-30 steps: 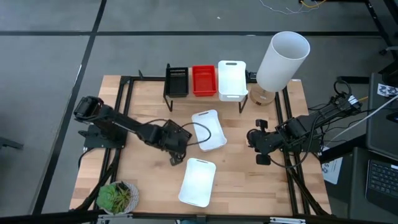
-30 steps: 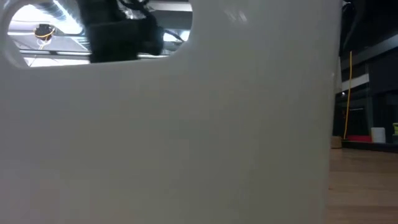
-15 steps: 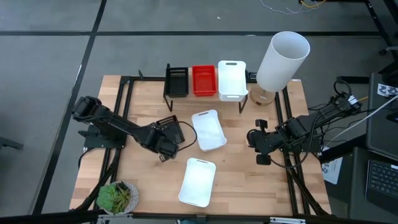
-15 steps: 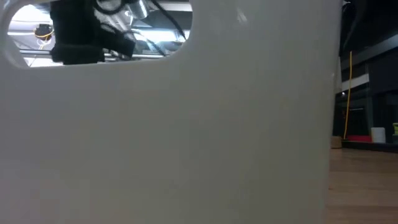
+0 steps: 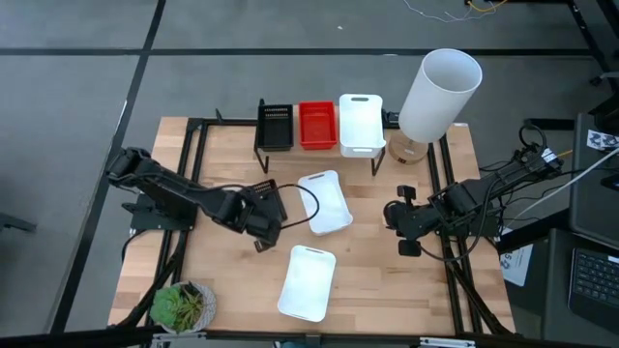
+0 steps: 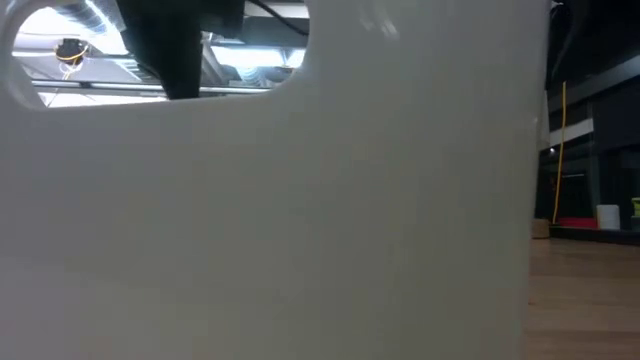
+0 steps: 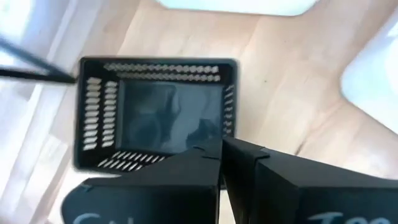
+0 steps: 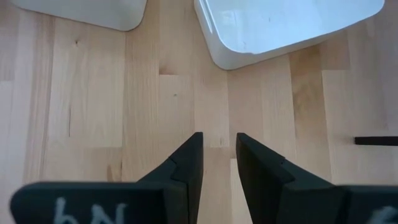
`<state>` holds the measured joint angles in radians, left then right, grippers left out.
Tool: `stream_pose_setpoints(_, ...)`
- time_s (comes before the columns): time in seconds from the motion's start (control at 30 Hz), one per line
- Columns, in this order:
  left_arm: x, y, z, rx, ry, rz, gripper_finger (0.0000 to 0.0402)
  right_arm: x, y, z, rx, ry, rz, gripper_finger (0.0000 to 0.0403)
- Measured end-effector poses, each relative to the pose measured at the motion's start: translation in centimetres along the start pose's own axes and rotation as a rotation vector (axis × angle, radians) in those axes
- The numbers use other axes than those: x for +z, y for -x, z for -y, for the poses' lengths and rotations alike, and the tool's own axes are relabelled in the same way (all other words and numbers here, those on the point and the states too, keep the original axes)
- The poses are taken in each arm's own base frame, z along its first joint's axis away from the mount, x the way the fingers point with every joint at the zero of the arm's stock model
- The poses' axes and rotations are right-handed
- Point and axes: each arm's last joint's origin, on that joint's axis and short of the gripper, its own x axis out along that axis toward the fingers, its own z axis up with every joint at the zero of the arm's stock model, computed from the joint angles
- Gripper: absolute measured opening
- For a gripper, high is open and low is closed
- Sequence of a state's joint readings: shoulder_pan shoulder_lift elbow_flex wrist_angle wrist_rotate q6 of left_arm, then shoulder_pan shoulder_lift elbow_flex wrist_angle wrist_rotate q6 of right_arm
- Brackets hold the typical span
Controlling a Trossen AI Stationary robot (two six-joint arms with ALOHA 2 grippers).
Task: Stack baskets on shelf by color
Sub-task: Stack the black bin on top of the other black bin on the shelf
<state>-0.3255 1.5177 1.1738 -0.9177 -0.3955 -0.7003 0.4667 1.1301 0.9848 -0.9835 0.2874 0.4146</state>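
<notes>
My left gripper (image 5: pixel 263 203) stands over the table's middle left, shut on a black basket (image 7: pixel 155 112) with perforated sides; the same black basket (image 5: pixel 267 187) shows beside the arm in the high view. On the shelf (image 5: pixel 377 159) rest a black basket (image 5: pixel 275 126), a red basket (image 5: pixel 317 124) and a white basket (image 5: pixel 361 123). Two white baskets lie on the table, one in the middle (image 5: pixel 324 201) and one near the front (image 5: pixel 308 282). My right gripper (image 5: pixel 392 215) waits open over bare wood at the right, touching nothing. My left gripper pinches the black basket's side wall at its rim (image 7: pixel 208 144), near a corner, between the two shut fingers (image 7: pixel 249 163). The fingers come from above, pointing down. The basket's open side faces up toward the wrist; whether it hangs clear of the table I cannot tell.
A tall white cylinder (image 5: pixel 440 94) stands at the far right beside the shelf. A potted plant (image 5: pixel 182 305) sits at the near left corner. The front white basket's wall (image 6: pixel 300 220) fills the low view. Bare wood lies between the right gripper (image 8: pixel 217 155) and the white baskets.
My left gripper, shut on the black basket throughout, has shifted a little toward the table's left edge and turned at the wrist, carrying the basket away from the middle white basket. The white baskets have stayed where they were.
</notes>
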Motion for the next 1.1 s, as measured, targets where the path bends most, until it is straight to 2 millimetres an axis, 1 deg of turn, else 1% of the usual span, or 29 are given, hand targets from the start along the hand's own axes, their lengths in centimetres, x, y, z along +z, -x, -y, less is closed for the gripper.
stream_pose_setpoints(0.1,0.3,-0.2,0.0,-0.012,-0.011,0.024,0.0004,0.0,0.0,0.0,0.0,0.0,0.0,0.0097)
stream_pose_setpoints(0.17,0.4,-0.3,-0.2,-0.016,-0.002,0.013,0.0014,0.0,0.0,0.0,0.0,-0.002,0.0,0.0097)
stream_pose_setpoints(0.37,0.8,-0.6,-0.5,-0.027,0.02,0.009,0.0076,0.0,0.0,0.0,0.0,-0.002,0.0,0.0097)
stream_pose_setpoints(0.43,0.8,-0.5,-0.5,-0.029,0.02,0.014,0.0092,0.0,0.0,0.0,0.0,-0.002,-0.001,0.0097)
stream_pose_setpoints(0.53,0.9,-0.5,-0.2,-0.04,0.021,0.033,0.0101,-0.1,0.0,0.0,-0.003,0.002,-0.008,0.0097)
stream_pose_setpoints(0.67,1.1,-0.4,0.2,-0.066,0.03,0.063,0.0102,-0.3,0.0,0.1,-0.011,0.009,-0.025,0.0097)
stream_pose_setpoints(0.83,0.9,-2.0,0.9,-0.037,0.013,0.031,0.0099,-0.4,0.0,0.2,-0.015,0.013,-0.036,0.0097)
stream_pose_setpoints(0.97,0.5,-4.0,1.6,0.004,-0.022,-0.02,0.0099,-0.4,0.0,0.2,-0.015,0.012,-0.036,0.0097)
stream_pose_setpoints(1.1,0.2,-5.5,2.1,0.032,-0.04,-0.051,0.0099,-0.4,0.0,0.2,-0.016,0.013,-0.038,0.0097)
